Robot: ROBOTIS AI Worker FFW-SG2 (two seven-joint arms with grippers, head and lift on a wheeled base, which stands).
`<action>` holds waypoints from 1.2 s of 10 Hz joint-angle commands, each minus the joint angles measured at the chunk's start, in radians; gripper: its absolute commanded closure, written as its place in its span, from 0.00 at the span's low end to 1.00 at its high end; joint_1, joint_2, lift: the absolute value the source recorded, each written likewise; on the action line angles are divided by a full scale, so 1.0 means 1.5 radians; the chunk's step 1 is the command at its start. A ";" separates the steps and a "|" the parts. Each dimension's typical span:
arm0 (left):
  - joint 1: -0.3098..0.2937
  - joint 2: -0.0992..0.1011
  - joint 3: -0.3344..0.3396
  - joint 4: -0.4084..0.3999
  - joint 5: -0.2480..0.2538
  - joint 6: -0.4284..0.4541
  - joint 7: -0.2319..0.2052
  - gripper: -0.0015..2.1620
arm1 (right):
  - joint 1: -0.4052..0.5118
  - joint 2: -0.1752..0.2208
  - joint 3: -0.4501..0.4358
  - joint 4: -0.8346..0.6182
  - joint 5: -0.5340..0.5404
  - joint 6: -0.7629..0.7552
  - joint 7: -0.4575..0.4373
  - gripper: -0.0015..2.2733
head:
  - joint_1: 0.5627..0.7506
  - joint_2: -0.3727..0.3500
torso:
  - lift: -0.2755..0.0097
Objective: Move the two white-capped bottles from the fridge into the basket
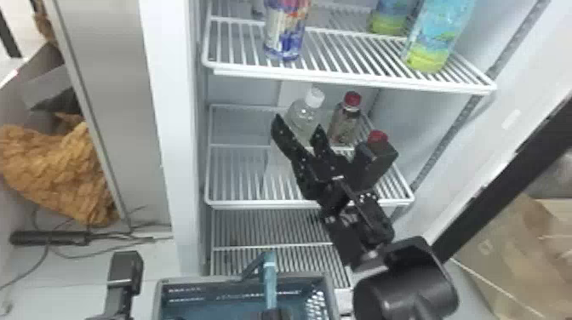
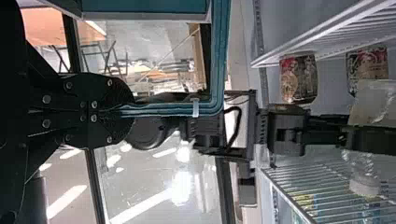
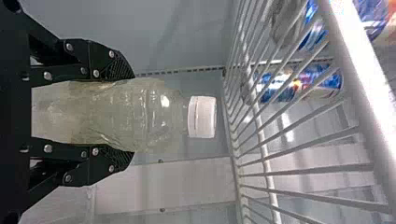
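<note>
The step in hand looks to be taking a white-capped bottle (image 1: 303, 117) out of the fridge (image 1: 168, 127), and it calls for a straight, level start: lift just enough to free the base from the wires of the middle shelf (image 1: 259, 205), then draw it towards the near side before swinging left and down. The upper shelf (image 1: 349, 80) runs close over the white cap (image 3: 202, 116), so too high a lift could knock it there. The red-capped bottle (image 1: 344, 123) stands just to the right, and another red cap (image 1: 377, 137) shows nearer, beside the wrist; any drift to the right could tip one of them. The bottle is clear and probably thin-walled, so a steady, moderate squeeze should hold it without crumpling the side. The right end effector (image 3: 132, 115) is spread only to the bottle's width, a finger against each side of the body below the shoulder, and I judge it to be pinching the bottle; whether the base bears on the shelf I cannot tell. The left end effector (image 2: 122, 112) is pressed together on the handle (image 2: 219, 60) of the basket (image 1: 204, 279), which is near, outside the fridge and below the shelves; it should be kept steady there for the drop.
</note>
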 commanded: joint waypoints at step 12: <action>0.010 -0.004 0.010 -0.003 0.000 -0.003 -0.002 0.53 | 0.401 0.020 -0.158 -0.450 -0.035 0.231 0.067 0.37 | 0.70 0.07 | 0.05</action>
